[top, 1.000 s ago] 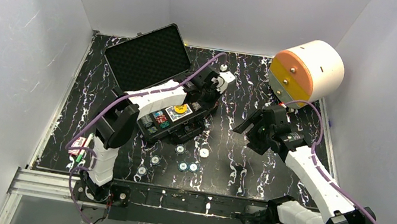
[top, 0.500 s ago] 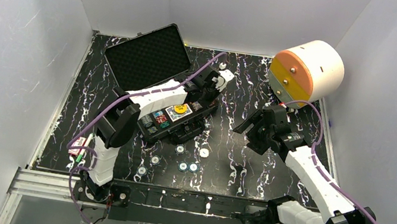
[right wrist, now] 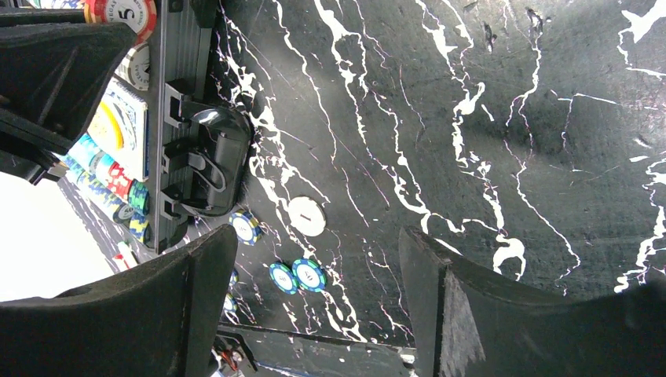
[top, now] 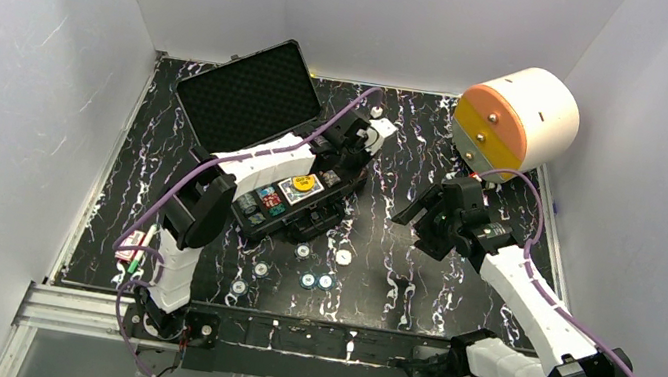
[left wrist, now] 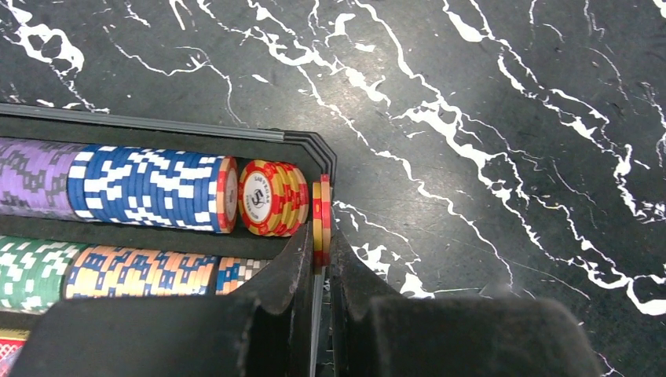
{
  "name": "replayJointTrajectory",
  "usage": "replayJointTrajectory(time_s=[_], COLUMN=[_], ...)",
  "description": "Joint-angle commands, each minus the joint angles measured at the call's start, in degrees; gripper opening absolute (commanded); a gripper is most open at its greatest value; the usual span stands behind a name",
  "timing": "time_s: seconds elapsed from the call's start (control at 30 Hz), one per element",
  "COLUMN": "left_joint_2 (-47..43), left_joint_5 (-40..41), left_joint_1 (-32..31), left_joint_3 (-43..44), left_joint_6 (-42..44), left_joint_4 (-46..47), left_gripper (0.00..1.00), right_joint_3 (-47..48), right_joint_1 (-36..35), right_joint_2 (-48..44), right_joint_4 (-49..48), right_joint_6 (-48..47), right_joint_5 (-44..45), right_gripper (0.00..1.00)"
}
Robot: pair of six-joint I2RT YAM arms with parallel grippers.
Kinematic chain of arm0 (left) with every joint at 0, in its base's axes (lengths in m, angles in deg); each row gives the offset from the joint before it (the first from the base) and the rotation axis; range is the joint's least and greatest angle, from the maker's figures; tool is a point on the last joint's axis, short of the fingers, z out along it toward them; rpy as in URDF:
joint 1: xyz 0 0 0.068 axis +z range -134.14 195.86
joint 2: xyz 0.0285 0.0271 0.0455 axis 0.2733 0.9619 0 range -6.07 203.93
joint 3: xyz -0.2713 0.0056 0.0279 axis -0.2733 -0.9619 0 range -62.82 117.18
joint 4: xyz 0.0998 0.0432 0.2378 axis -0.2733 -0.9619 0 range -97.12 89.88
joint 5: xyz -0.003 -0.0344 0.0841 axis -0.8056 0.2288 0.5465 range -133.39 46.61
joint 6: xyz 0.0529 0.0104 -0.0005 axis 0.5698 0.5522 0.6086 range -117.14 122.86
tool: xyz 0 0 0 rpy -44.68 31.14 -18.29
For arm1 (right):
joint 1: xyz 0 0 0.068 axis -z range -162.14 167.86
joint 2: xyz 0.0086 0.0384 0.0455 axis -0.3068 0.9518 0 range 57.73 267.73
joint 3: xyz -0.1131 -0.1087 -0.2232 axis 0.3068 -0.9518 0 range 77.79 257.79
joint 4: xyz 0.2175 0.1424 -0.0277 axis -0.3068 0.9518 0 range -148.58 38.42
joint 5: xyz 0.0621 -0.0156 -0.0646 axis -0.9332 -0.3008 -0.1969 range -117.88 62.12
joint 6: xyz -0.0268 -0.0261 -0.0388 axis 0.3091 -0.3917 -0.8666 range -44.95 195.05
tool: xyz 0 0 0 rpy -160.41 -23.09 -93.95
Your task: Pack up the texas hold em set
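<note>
Seen from the top camera, the black case (top: 299, 205) lies open left of the middle of the marbled table (top: 418, 141), its foam-lined lid (top: 249, 94) raised towards 11 o'clock. The left gripper (top: 357, 147) hangs over the tray's corner at 1 o'clock. Its jaws are narrowed onto a red-and-yellow chip (left wrist: 320, 212), which stands on edge right at the corner wall; whether the chip is inside or outside the rim cannot be told.

In the left wrist view, rows of chips (left wrist: 149, 188) fill the tray's slots: purple, blue-and-white and a short red-and-yellow stack (left wrist: 271, 198) in one, green and orange-blue in the next. A yellow button (top: 304, 183) lies on a card deck (top: 287, 189) in the tray.

The right gripper (top: 414, 211) hovers at 3 o'clock from the case, well apart from it, with its jaws spread wide and nothing between them. Loose chips (top: 306, 280) lie scattered on the table at 6 o'clock from the case, a white one (right wrist: 306, 216) among them. The case's handle (right wrist: 208, 161) faces these chips. A white cylinder with orange-yellow drawers (top: 518, 117) sits at the table's 2 o'clock corner.
</note>
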Motion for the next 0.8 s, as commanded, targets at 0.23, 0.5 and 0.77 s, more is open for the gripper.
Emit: replayJointTrajectory(time_s=[0.23, 0.5, 0.77], left_joint_2=[-0.4, 1.8, 1.8], left_joint_5=[-0.4, 1.7, 6.0], left_joint_1=[-0.1, 0.1, 0.2], left_joint_3=[2.4, 3.4, 3.7], left_joint_6=[0.5, 1.3, 1.4], left_joint_4=[-1.2, -2.8, -2.1], left_gripper=[0.0, 0.0, 0.0], right_joint_3=[0.4, 0.4, 0.5], right_joint_1=[0.1, 0.1, 0.1], right_joint_2=[-1.1, -1.1, -1.1], right_joint_4=[-0.5, -0.4, -0.3], right_joint_6=[0.6, 0.7, 0.7], right_joint_5=[-0.2, -0.3, -0.2], right_gripper=[0.83, 0.83, 0.83])
